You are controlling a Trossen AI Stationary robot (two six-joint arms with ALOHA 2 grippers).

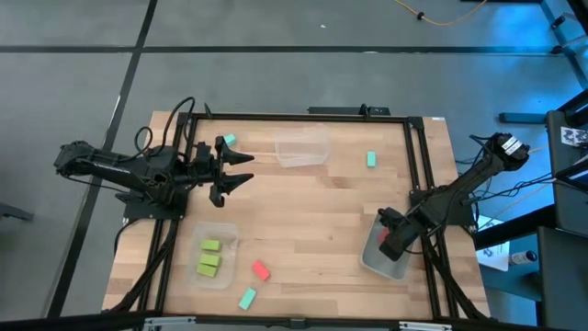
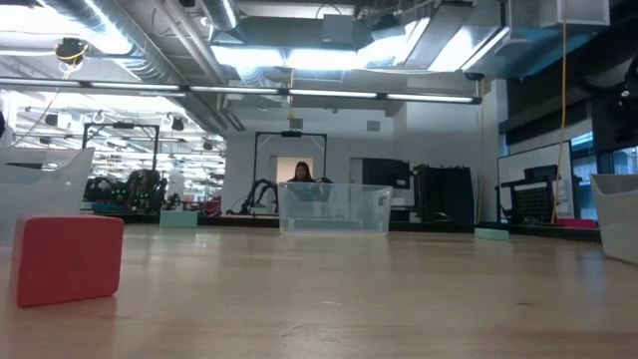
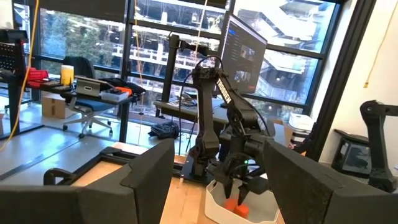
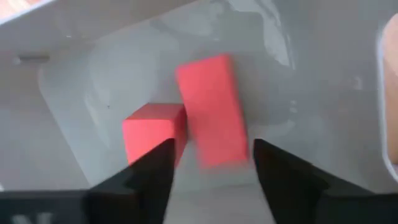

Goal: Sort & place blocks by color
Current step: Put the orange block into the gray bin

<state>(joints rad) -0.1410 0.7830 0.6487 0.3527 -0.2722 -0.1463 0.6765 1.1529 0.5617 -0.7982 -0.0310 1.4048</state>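
Two red-pink blocks [image 4: 211,109] lie in the grey tub [image 1: 375,264] at the lower right of the high view, one just beside the other. We see the right gripper [image 4: 211,165] lowered over them, its fingers parted, one block in the gap between them; whether they touch it we cannot tell. The left gripper [image 1: 246,168] hangs left of centre, fingers spread and empty. Three lime green blocks [image 1: 209,259] fill the lower-left tub [image 1: 227,233]; beside it lie a red-pink block [image 1: 261,269] and a teal block [image 1: 247,298]. Two teal blocks [image 1: 371,159] sit near the upper tub [image 1: 303,150].
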